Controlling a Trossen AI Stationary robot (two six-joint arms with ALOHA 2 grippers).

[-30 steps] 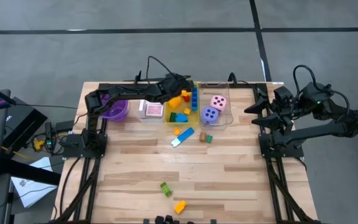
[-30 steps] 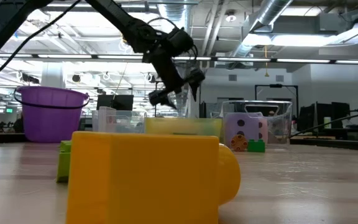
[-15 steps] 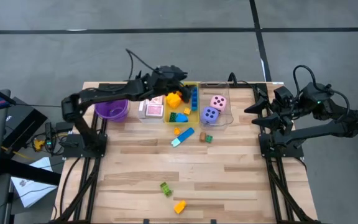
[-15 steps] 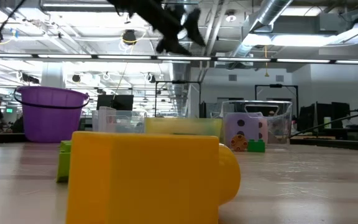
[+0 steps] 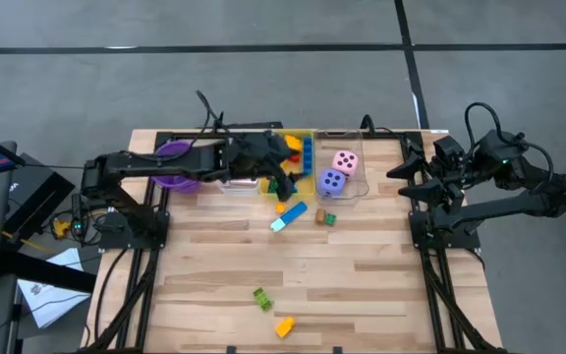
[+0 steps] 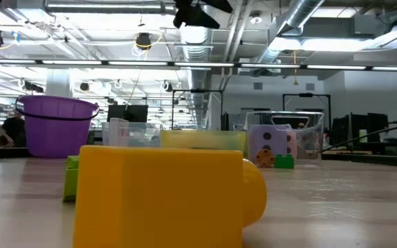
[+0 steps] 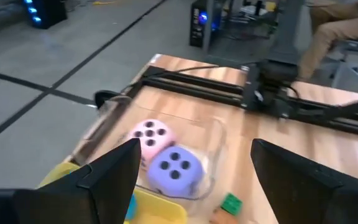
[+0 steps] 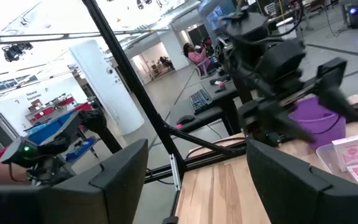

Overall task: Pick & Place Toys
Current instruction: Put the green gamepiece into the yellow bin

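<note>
Table's near half lies mostly bare; only a green block [image 5: 261,297] and a yellow block [image 5: 284,326] sit by the front edge. Left gripper [image 5: 281,175] hangs above the yellow bin [image 5: 308,183] at the back, fingers spread, holding nothing. Pink die [image 7: 150,134] and purple die [image 7: 174,169] lie in the clear bin [image 7: 214,142] just beyond it. Right gripper [image 5: 404,183] waits at the right edge, fingers apart, empty.

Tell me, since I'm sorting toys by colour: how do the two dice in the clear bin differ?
The pink die sits nearer the table's far edge; the purple die sits in front of it. The pink die's top shows five dark dots, the purple die's four. Both are similar-sized cubes resting side by side in the clear bin.
</note>
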